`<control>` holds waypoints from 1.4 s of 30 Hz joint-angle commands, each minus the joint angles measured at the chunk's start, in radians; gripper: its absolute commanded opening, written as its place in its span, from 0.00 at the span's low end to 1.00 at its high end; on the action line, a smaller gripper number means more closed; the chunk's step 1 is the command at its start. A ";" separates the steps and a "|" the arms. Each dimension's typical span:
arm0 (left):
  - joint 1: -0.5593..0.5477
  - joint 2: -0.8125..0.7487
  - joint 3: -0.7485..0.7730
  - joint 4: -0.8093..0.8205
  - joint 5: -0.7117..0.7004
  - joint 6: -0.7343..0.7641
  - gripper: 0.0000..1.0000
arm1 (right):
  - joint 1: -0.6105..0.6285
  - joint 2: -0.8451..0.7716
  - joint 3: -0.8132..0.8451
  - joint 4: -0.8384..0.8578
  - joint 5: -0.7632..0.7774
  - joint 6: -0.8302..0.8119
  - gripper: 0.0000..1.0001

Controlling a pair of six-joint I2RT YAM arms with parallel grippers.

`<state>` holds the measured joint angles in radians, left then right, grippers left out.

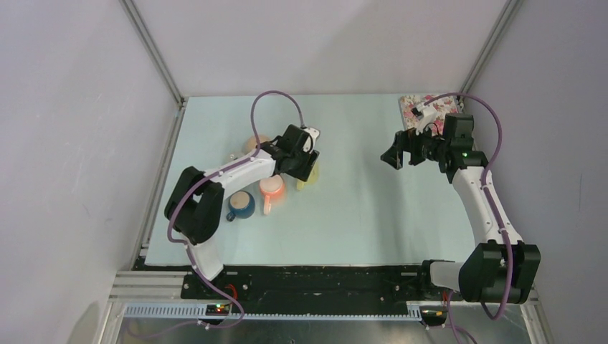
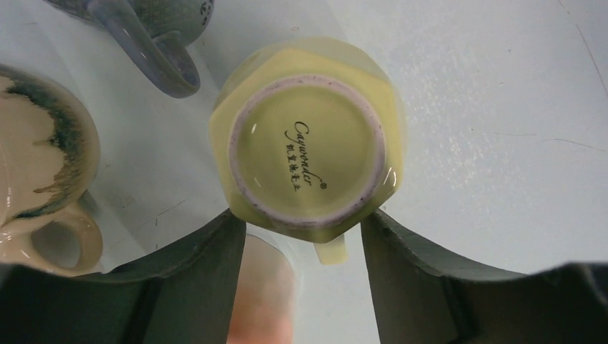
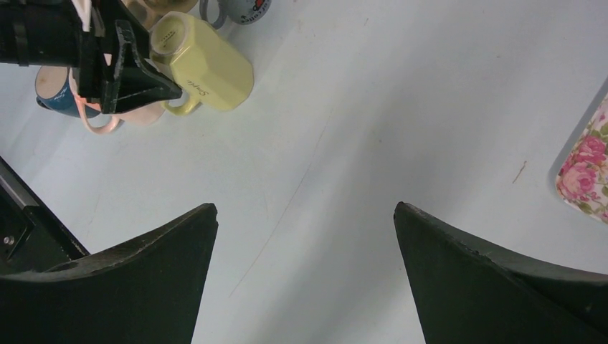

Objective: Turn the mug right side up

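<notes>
Yellow glaze, base up: the mug [image 2: 308,143] sits upper centre in the left wrist view.
From left we see a cream cup [image 2: 36,143]. Next comes the faceted mug, upside down on the table [image 2: 502,143], showing a purplish foot ring and a printed maker's mark. Its handle points down-frame between the left gripper's [image 2: 302,215] parted, unclenched jaws. The right gripper [image 3: 305,206] gapes wide, holding nothing.
</notes>
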<state>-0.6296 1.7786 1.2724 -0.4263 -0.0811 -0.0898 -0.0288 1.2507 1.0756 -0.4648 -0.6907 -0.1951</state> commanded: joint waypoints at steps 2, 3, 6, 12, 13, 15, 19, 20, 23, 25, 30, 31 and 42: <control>-0.010 0.026 0.031 0.028 -0.038 -0.007 0.63 | -0.012 -0.012 -0.008 0.049 -0.046 0.002 0.99; -0.012 0.029 0.031 0.027 -0.040 -0.007 0.63 | -0.014 -0.012 -0.009 0.048 -0.047 0.003 1.00; -0.013 0.035 0.031 0.024 -0.044 -0.007 0.62 | -0.017 -0.014 -0.009 0.050 -0.051 0.002 0.99; -0.013 0.043 0.045 0.022 -0.050 -0.003 0.29 | -0.020 -0.011 -0.010 0.050 -0.055 0.006 0.99; -0.013 0.043 0.046 0.021 -0.051 -0.002 0.09 | -0.020 -0.011 -0.010 0.052 -0.057 0.007 0.99; -0.014 0.041 0.057 0.014 -0.053 0.011 0.01 | -0.020 -0.011 -0.011 0.052 -0.061 0.008 0.99; -0.014 0.007 0.102 -0.008 -0.056 0.062 0.00 | -0.020 -0.013 -0.010 0.054 -0.080 0.013 1.00; -0.013 -0.002 0.124 -0.017 -0.047 0.073 0.00 | -0.021 -0.016 -0.011 0.058 -0.087 0.017 0.99; -0.012 -0.062 0.205 -0.032 -0.007 0.127 0.00 | -0.022 -0.031 -0.011 0.075 -0.149 0.041 0.99; -0.007 -0.100 0.271 -0.037 0.031 0.134 0.00 | -0.022 -0.050 -0.010 0.106 -0.208 0.082 0.99; 0.086 -0.149 0.444 -0.029 0.352 -0.024 0.00 | -0.012 -0.088 -0.011 0.314 -0.357 0.313 0.99; 0.100 -0.150 0.481 -0.024 0.440 -0.080 0.00 | -0.003 -0.094 -0.010 0.347 -0.363 0.375 1.00; 0.225 -0.179 0.192 0.610 0.863 -0.685 0.00 | 0.234 0.024 -0.011 0.746 -0.311 0.735 0.99</control>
<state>-0.4110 1.6039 1.5951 -0.2447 0.5495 -0.4320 0.1326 1.2194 1.0580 0.0818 -1.0096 0.3737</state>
